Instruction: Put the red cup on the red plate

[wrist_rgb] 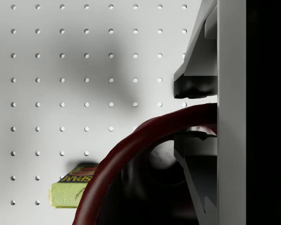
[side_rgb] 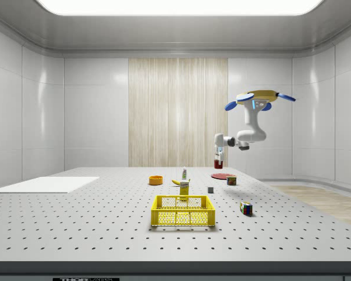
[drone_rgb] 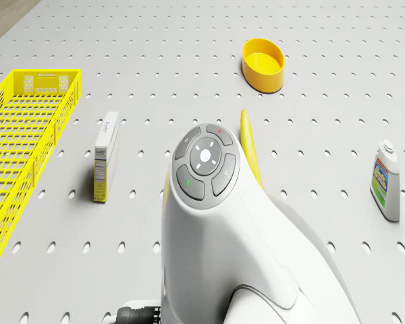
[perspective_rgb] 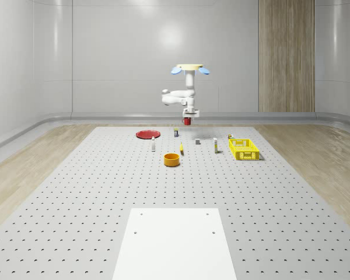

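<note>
Drone (perspective_rgb: 189,69) hovering above the worktop (perspective_rgb: 105,192), jaws clamped on the rim of the red cup (perspective_rgb: 188,121), cup held aloft, near the red plate (perspective_rgb: 147,134) toward the whole-scene view's right, a tin (wrist_rgb: 71,191) below

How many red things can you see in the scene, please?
2: the red cup held aloft in the gripper beneath the hovering drone; the red plate on the table. Others may be hidden.
</note>
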Motion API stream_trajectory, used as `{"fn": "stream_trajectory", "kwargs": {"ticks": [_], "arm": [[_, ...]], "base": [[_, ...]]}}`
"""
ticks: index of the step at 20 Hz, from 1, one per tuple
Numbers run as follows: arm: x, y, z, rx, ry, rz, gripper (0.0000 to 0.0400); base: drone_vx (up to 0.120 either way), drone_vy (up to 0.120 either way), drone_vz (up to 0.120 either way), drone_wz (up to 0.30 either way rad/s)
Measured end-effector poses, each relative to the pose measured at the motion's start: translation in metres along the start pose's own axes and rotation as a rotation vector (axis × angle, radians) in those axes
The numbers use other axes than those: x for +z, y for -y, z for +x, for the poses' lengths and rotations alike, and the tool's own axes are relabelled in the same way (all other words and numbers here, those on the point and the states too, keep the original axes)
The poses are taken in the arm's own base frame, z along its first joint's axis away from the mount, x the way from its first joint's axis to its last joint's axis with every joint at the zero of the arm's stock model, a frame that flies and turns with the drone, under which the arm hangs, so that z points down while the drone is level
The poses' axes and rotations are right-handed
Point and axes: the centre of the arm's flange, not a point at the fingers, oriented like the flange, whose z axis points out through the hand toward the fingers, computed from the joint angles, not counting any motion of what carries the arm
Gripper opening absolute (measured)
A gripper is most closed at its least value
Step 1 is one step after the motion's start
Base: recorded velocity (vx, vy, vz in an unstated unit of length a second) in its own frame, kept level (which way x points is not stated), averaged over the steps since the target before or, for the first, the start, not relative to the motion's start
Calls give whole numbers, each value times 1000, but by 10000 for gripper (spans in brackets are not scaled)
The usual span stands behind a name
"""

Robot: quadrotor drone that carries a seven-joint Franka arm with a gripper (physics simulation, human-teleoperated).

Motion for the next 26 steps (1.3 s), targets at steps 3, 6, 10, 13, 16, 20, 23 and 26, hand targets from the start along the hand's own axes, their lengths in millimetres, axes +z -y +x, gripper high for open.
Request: {"fn": "stream_trajectory", "kwargs": {"ticks": [3,6,10,13,16,20,23,26], "arm": [[0,0,0,0,0,0,100],[0,0,0,0,0,0,100],[0,0,0,0,0,0,100],[0,0,0,0,0,0,100],[0,0,0,0,0,0,100],[0,0,0,0,0,0,100],[0,0,0,0,0,0,100],[0,0,0,0,0,0,100]], "base": [[0,-120,0,0],[0,-120,0,0],[0,-120,0,0],[0,-120,0,0],[0,-120,0,0],[0,-120,0,0],[0,-120,0,0],[0,-120,0,0]]}}
